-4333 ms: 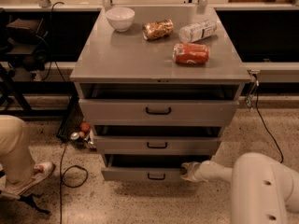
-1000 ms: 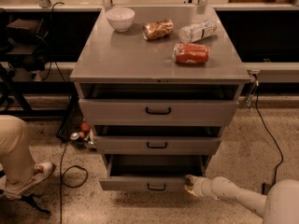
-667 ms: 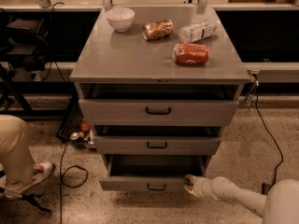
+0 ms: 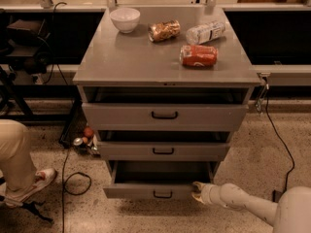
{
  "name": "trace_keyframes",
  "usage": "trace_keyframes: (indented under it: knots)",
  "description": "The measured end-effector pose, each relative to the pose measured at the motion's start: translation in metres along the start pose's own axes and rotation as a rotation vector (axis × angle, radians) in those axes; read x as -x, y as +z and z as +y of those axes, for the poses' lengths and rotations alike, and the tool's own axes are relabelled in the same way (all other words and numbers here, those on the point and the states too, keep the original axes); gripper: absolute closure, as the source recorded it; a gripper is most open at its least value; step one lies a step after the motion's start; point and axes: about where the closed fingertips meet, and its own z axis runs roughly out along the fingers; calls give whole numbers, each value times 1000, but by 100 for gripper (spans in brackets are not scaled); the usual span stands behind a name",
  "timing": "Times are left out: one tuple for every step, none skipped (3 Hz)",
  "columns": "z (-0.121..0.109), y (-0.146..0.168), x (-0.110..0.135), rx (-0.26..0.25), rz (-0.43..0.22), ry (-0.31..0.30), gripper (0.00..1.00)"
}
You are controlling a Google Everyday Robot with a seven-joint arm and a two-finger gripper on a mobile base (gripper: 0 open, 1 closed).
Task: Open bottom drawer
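- Bottom drawer: lowest of three in the cabinet, pulled well out from the cabinet front. A dark open cavity shows behind its panel.
- Change: about four seconds back it stuck out of the cabinet only a little. Its front has since come forward and far more of the inside is exposed.
- Over the last second almost nothing differs. The front sits at the same spot off the cabinet, so the pull looks stalled or finished.
- Pincer: low at the cabinet's right-front, right against the right end of the drawer front. It is not on the handle, which sits at the panel's centre. It is opening, letting go of the panel edge.
- Arm: comes in along the floor from the cabinet's right-front. It has backed away from the cabinet together with the drawer.
- Middle drawer and top drawer: each slightly out of the cabinet, same as before.
- Worktop on the cabinet: bowl, can and bottle have not moved.
- Judgement: the task looks essentially met, since the drawer is clearly open. What is likely left is a little more pull, or clearing off.
- Risk: pulling from one end rather than the handle could skew the drawer in the cabinet.
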Motion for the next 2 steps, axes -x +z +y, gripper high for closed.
trace_keyframes:
  knots:
    - [0, 0, 0, 0, 0, 0, 16]
    - [-1, 1, 7, 2, -10, -22, 0]
